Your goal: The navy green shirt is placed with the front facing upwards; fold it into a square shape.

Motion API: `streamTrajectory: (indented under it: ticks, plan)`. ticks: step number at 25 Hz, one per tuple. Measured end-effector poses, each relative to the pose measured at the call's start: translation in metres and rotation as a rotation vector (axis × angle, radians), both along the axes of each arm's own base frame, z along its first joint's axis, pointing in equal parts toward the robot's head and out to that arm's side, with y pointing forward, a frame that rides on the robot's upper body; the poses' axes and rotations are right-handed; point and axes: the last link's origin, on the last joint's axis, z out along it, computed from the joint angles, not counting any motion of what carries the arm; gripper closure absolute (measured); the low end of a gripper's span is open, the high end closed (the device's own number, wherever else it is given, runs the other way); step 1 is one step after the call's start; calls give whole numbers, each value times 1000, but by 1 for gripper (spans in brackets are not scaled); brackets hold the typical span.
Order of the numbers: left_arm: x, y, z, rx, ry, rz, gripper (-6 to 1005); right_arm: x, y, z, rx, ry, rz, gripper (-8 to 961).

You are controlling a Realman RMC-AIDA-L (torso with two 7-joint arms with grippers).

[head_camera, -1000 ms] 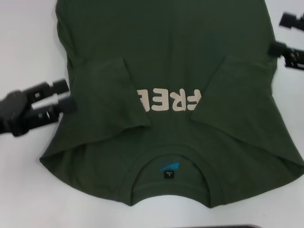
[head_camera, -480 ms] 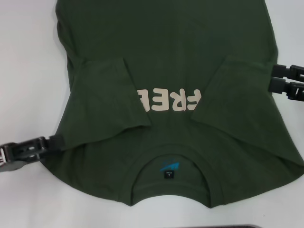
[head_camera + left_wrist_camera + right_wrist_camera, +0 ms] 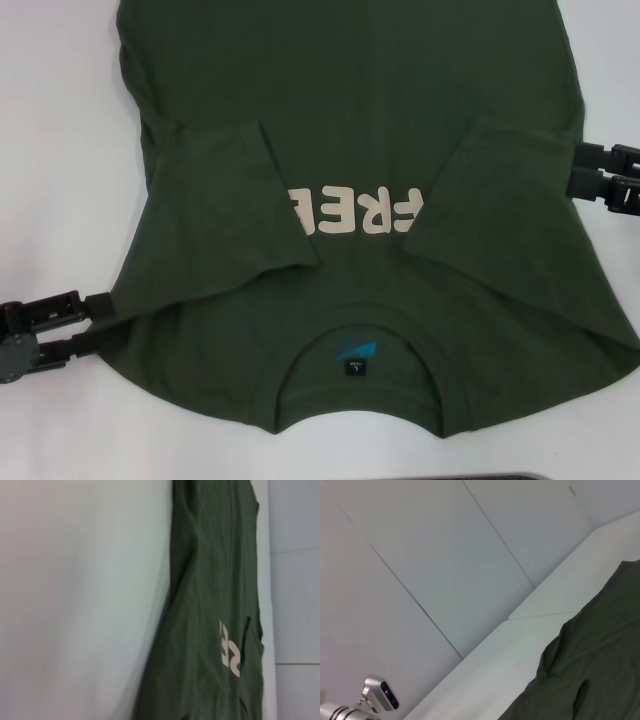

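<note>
As one navy green shirt [image 3: 350, 200] lay front-up on the white bench [image 3: 60, 120], collar nearest the robot and both sleeves folded in over the chest, two pincers stood at its side edges. At the left, the left pincer [image 3: 100, 318] sat low at the shoulder edge, its two fingers widely parted and level with the cloth, tips touching or just under the hem; whether cloth lay between them could not be told. Cream lettering [image 3: 355, 212] showed between the two sleeves. At the right, the right pincer [image 3: 585, 185] met the edge beside the folded sleeve, fingers wide apart. The side fold appeared to be in hand; next, each pincer would likely need a firm hold on its edge before lifting inward.
</note>
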Motion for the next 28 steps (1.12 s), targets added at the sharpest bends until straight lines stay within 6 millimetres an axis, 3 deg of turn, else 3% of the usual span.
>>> streamTrajectory:
  ticks: [28]
  plan:
    - [-10, 11, -1, -11, 68, 78, 158, -1, 6, -2, 5, 10, -8, 68]
